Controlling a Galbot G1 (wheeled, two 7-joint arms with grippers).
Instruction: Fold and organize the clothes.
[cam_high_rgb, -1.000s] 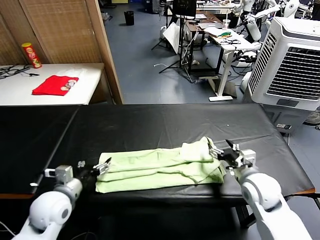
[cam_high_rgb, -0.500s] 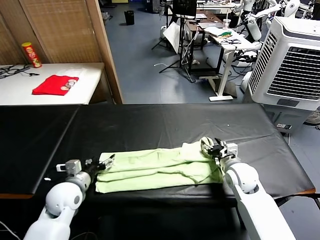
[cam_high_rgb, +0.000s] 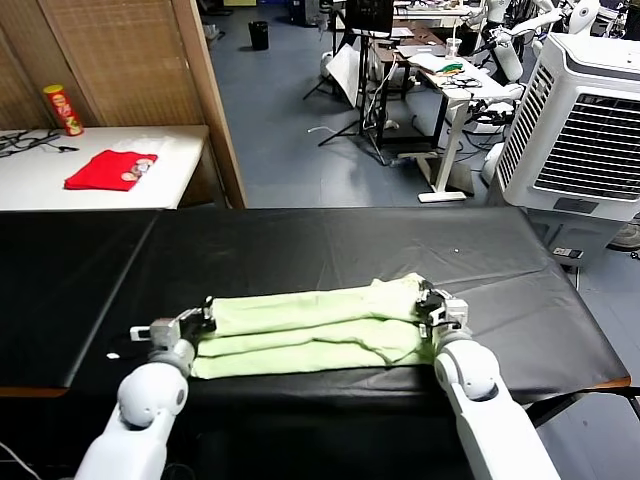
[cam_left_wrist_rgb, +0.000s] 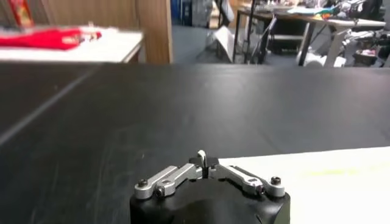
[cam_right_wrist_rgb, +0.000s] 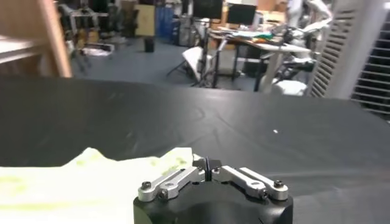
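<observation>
The pale green T-shirt (cam_high_rgb: 310, 330) lies folded into a long strip near the front of the black table (cam_high_rgb: 330, 245). My left gripper (cam_high_rgb: 207, 316) sits low at the strip's left end, shut, with the fabric edge running right up to its fingertips. In the left wrist view the gripper (cam_left_wrist_rgb: 202, 160) has its jaws closed against the edge of the T-shirt (cam_left_wrist_rgb: 317, 182). My right gripper (cam_high_rgb: 425, 303) is at the strip's right end, also shut. In the right wrist view that gripper (cam_right_wrist_rgb: 207, 163) is closed at a corner of the T-shirt (cam_right_wrist_rgb: 91, 176).
A bright red folded cloth (cam_high_rgb: 110, 170) and a red can (cam_high_rgb: 62, 110) rest on the white side table (cam_high_rgb: 180, 150) at the far left. A large white air cooler (cam_high_rgb: 585, 130) stands to the right. The table's front edge runs just below the shirt.
Both grippers came in from beyond the shirt's ends and went from open to shut on them. The raised bunch at the right end now lies flatter.
</observation>
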